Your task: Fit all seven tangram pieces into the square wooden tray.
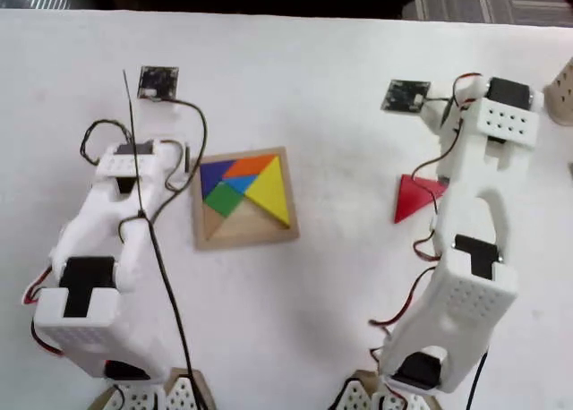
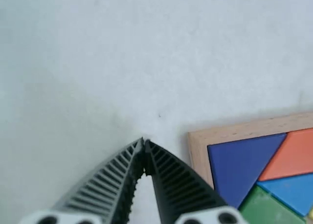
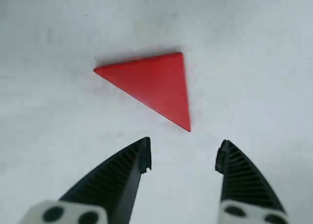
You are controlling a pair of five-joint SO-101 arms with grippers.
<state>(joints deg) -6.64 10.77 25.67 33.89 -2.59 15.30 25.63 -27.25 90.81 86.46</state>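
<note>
The square wooden tray (image 1: 246, 241) is located on the white bench (image 1: 313, 88), between the two arms and nearer the left arm (image 1: 98, 240). Five coloured pieces are seated in the half of the tray farther from the arm bases: a dark blue triangle (image 1: 211, 175), an orange piece (image 1: 251, 166), a light blue piece (image 1: 238, 184), a green piece (image 1: 224, 200) and a yellow triangle (image 1: 269, 191). These pieces are fitted edge to edge. Plain wood colour is seen in the rest of the tray.

The red triangle (image 1: 414, 198) is laid flat on the bench outside the tray, well apart from it, on the side of the right arm (image 1: 470, 249). In the high view it is partly covered by that arm.

The left gripper (image 2: 144, 145) is positioned over bare bench just beside a corner of the tray. Its fingers (image 2: 166, 180) are pressed together at the tips, and nothing is held between them.

The right gripper (image 3: 185, 148) is positioned over the bench close to the red triangle. Its fingers (image 3: 122, 175) are spread apart, and nothing is held. The triangle is located just ahead of the fingertips, not between them, and is not touched by them.
</note>
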